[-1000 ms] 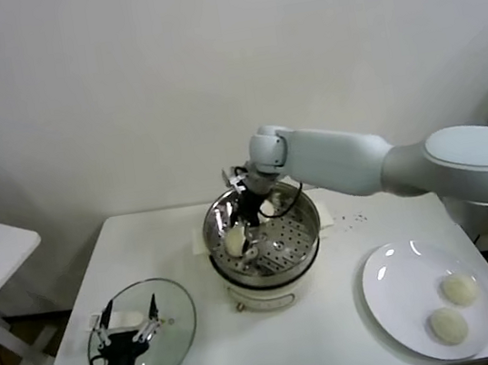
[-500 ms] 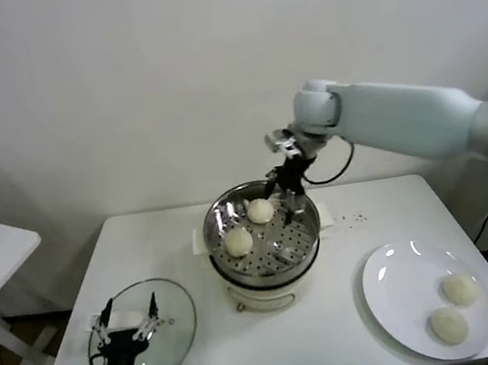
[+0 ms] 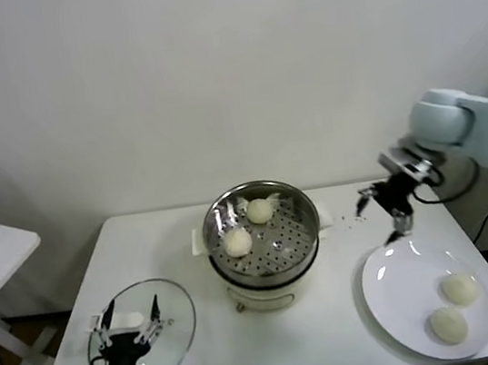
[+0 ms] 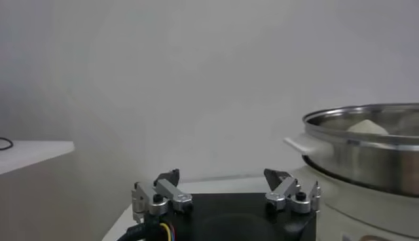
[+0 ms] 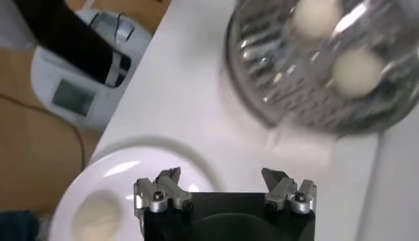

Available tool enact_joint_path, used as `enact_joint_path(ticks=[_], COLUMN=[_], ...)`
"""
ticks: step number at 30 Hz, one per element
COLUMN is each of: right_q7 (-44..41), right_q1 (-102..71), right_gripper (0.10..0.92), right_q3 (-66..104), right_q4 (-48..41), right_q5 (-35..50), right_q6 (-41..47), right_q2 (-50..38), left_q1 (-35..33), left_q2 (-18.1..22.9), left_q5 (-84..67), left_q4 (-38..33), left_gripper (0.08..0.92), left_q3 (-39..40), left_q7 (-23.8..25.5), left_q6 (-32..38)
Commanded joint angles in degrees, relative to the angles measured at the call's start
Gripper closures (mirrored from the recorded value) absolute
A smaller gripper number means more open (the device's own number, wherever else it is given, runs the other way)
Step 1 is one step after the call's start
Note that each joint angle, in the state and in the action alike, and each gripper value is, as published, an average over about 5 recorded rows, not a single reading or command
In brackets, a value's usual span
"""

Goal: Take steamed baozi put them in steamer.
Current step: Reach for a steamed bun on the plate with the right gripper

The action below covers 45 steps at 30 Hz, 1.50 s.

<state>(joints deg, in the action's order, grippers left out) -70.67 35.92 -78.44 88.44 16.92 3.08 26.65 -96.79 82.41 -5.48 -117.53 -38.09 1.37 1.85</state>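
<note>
Right gripper point(image 3: 385, 216) splayed above plate point(image 3: 398, 292)

Right gripper point(image 3: 387, 216) raised, fingers spread; left gripper point(image 3: 130, 326) low, fingers apart.

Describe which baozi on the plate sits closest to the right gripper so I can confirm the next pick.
Find the white plate on the table's right side, below the open right gripper. It holds two baozi near its outer edge. The one you want lies farther from the table's front edge than the other bun.

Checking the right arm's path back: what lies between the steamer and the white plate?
In the head view, only white table with some small dark crumbs separates the steamer from the plate. The open right gripper hangs above that gap, near the plate's far rim.
</note>
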Motion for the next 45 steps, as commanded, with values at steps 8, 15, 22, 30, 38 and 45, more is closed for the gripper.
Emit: enact_joint_path(ticks=[8, 15, 22, 30, 38, 45], right_q7=[2.47, 3.22, 4.93, 7.09, 7.98, 6.92], right_q1=[-33.52, -45.69, -47.29, -48.24, -48.26, -48.62], right_gripper=[0.203, 0.203, 0.203, 0.203, 0.203, 0.203], right_q3=[20.71, 29.63, 29.81, 29.99, 30.02, 30.00], right_q4=[5.76, 5.12, 3.19, 1.56, 0.38, 0.57], right_q5=[-12.25, -15.31, -18.81, -21.35, -21.51, -21.08], right_q6=[-0.97, -1.08, -1.34, -1.34, -1.28, -1.30], right_q2=[-20.20, -18.47, -14.95, -11.10, -8.76, -8.78], left_q1=[-1.33, -1.66, -1.78, -1.93, -2.03, -1.67], left_q2=[0.65, 0.68, 0.68, 0.75, 0.85, 0.84], left_q5=[0.17, 0.09, 0.23, 0.83, 1.14, 1.22], left_q4=[-0.56, -0.55, -0.57, -0.18, -0.06, 0.58], left_gripper=[0.177, 0.177, 0.177, 0.177, 0.177, 0.177], left_q3=[0.88, 0.48, 0.07, -0.06, -0.29, -0.41], left_q7=[0.06, 0.03, 0.03, 0.04, 0.14, 0.12], left_q6=[0.66, 0.75, 0.59, 0.66, 0.67, 0.65])
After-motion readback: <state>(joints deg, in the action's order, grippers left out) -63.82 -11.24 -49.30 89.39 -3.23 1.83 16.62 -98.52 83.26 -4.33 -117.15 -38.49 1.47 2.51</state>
